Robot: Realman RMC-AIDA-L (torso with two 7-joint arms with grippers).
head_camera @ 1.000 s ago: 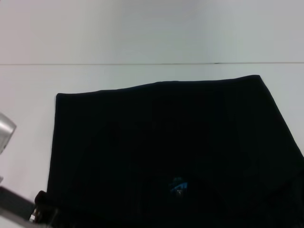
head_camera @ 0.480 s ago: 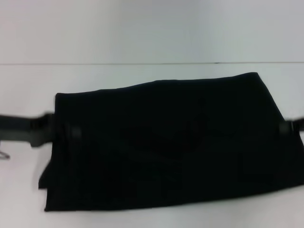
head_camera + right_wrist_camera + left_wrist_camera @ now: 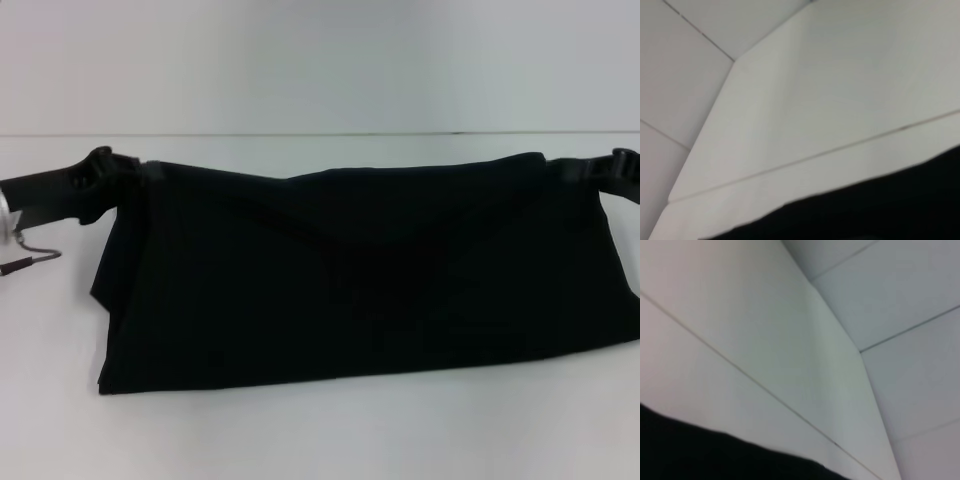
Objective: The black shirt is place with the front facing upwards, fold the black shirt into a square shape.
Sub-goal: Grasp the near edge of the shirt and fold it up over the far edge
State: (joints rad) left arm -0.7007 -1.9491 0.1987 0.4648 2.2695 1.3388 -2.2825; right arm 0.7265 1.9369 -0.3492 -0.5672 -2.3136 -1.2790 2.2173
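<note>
Mid-fold: black shirt (image 3: 350, 275) on white bench (image 3: 300, 440), near edge carried to far edge. Left gripper (image 3: 120, 172) & right gripper (image 3: 590, 168) at far corners, jaws clamped on cloth. Next you'd lay corners flat, then release.
</note>
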